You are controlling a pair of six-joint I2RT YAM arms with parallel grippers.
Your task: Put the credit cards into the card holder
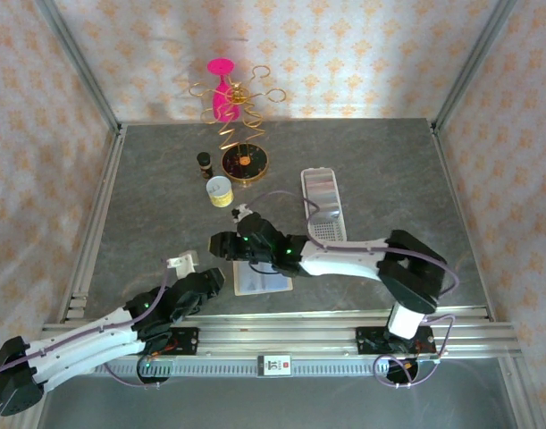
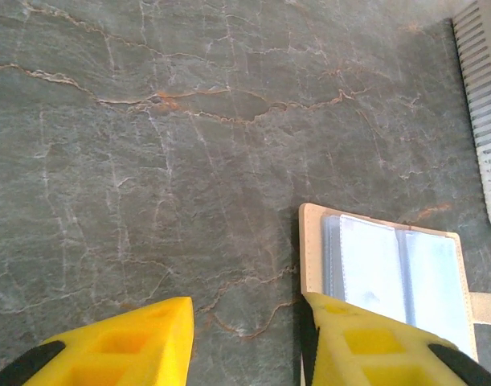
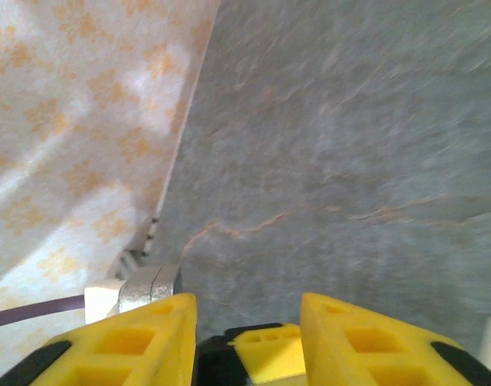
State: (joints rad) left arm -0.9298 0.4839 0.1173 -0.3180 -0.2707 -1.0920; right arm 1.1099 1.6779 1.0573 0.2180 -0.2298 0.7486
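Observation:
The card holder (image 1: 323, 207) is the open beige wallet. A long white tray lies right of centre; its near end shows the dotted base and its far half is covered by a flat pale grey rectangle (image 1: 318, 189) that looks like a credit card. In the left wrist view the tray's slotted end (image 2: 484, 96) shows at the upper right. My left gripper (image 1: 208, 275) (image 2: 245, 322) is open over bare table, its right finger beside the beige wallet. My right gripper (image 1: 221, 243) (image 3: 247, 310) is open and empty, reaching left across the table, just above the left gripper.
A beige snap-tab wallet (image 1: 262, 279) (image 2: 390, 269) lies open under the right arm, with pale blue-white sleeves. At the back stand a gold wire stand with a pink glass (image 1: 222, 89), a round gold dish (image 1: 245, 162), a small dark bottle (image 1: 203, 163) and a white cup (image 1: 219, 190).

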